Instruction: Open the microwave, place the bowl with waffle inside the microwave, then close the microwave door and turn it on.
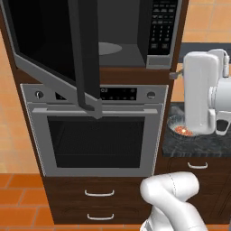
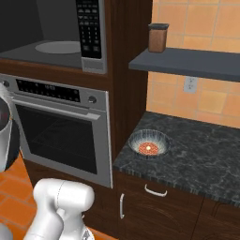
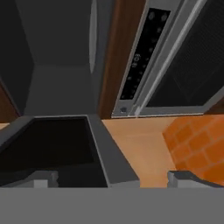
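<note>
The microwave (image 1: 122,36) sits built into the dark wood column, above the silver oven (image 1: 97,131). Its cavity is exposed: a dark, matt interior with a flat round grey turntable (image 2: 58,47) and a black keypad column (image 2: 89,30) at its right. The microwave door (image 1: 45,45) stands swung out to the left, a grey-framed panel with a large dark window and a long dark handle bar (image 1: 85,58). The opening step appears not yet complete, as the door still has to be pushed wider for loading.

The worktop (image 2: 201,150) to the right of the column is dark speckled stone. The bowl (image 2: 149,143) rests on it near the left edge, just beside the column (a short reach from the cavity). It is small, round and grey-silver with ribbed, translucent-looking sides. The waffle (image 2: 148,148) lies inside it as a small reddish-orange patch.

The claw (image 3: 111,178) is spread wide and holds nothing. In the hand view its two grey tips stand well apart, near the door edge. The probable next step is a move left to the front of the microwave, beside the door.
</note>
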Motion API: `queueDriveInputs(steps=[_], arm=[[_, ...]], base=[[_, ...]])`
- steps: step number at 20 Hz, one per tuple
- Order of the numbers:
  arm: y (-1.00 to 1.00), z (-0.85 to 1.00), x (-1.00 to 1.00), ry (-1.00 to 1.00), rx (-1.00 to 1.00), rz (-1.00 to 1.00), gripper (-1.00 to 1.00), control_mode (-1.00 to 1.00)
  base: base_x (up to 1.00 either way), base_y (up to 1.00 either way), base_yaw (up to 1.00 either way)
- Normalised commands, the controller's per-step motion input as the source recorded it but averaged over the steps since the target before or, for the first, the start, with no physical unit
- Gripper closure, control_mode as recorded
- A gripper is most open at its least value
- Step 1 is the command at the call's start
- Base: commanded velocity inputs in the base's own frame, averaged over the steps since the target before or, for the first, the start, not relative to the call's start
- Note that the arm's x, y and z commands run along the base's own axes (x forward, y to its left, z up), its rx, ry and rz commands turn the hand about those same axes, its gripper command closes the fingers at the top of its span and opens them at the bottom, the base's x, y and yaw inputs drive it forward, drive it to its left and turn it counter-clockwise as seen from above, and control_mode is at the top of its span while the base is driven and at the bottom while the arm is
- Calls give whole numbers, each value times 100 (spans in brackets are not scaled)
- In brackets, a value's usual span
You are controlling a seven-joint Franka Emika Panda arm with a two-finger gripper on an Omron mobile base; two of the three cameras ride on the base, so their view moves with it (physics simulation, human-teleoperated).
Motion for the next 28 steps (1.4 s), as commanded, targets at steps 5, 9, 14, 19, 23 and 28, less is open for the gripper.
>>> queueDriveInputs(steps=[5, 9, 14, 19, 23, 28], arm=[[44, -5, 74, 5, 9, 32, -100, -100], [75, -17, 55, -4, 5, 27, -100, -100], [81, -5, 13, -9, 7, 28, -100, -100], [64, 0, 4, -11, 2, 23, -100, -100], [36, 0, 25, -14, 0, 20, -100, -100], [70, -5, 4, -19, -4, 17, -100, -100]], base=[[0, 0, 0], [0, 0, 0], [0, 0, 0], [0, 0, 0], [0, 0, 0], [0, 0, 0]])
